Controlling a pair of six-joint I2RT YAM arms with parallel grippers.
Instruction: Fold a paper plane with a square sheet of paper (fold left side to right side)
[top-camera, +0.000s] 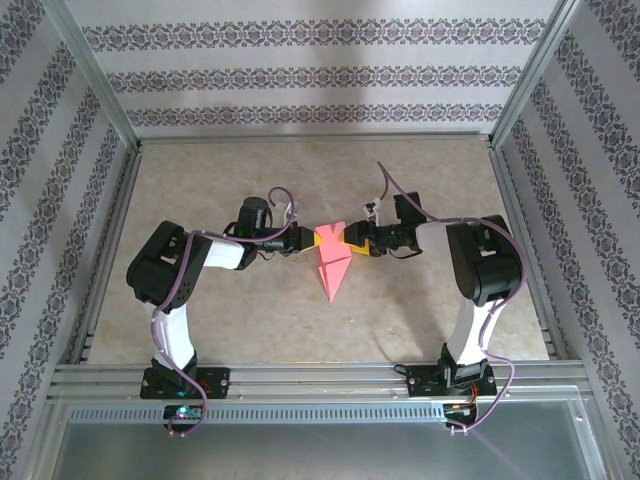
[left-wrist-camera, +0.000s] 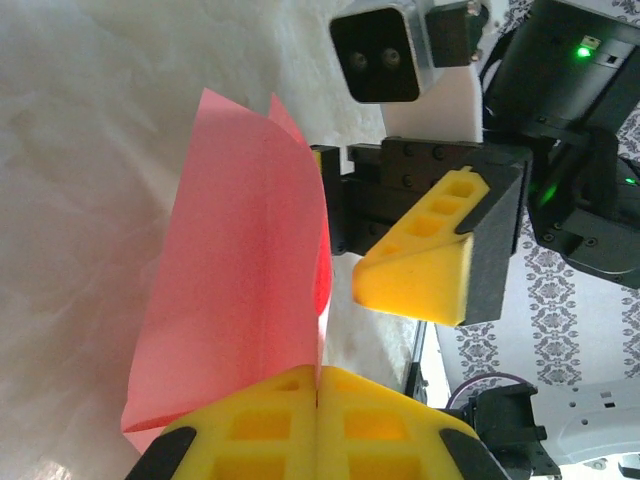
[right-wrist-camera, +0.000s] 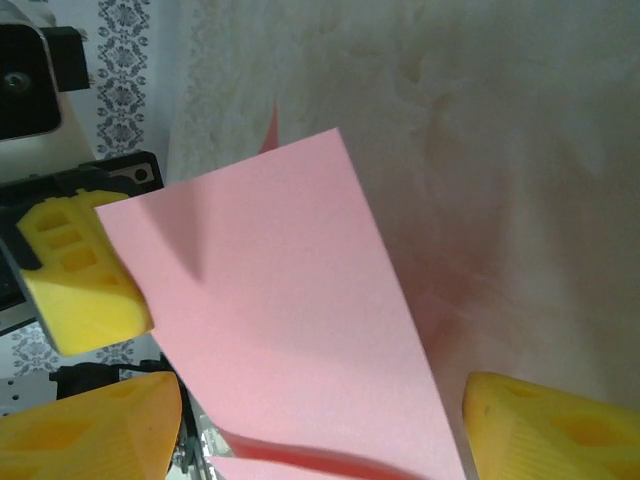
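1. The paper plane (top-camera: 331, 266) lies at the middle of the table (top-camera: 230, 190). It is a salmon-pink dart whose tip points toward the table's near edge.
2. Its wide end, toward the table's far edge, stands up off the table top in raised flaps.
3. The left gripper (top-camera: 306, 240) sits just left of the table's middle and is clenched. Its yellow fingers (left-wrist-camera: 260, 430) press together, and the edge of a raised flap runs down into the seam between them, so it grasps the paper plane.
4. The right gripper (top-camera: 360, 243) sits just right of the table's middle, facing the left one, and is released. Its yellow fingers (right-wrist-camera: 100, 430) stand well apart with a pink flap between them. Whether the flap touches either finger cannot be told.
5. Both arms reach inward from their bases at the table's near edge.
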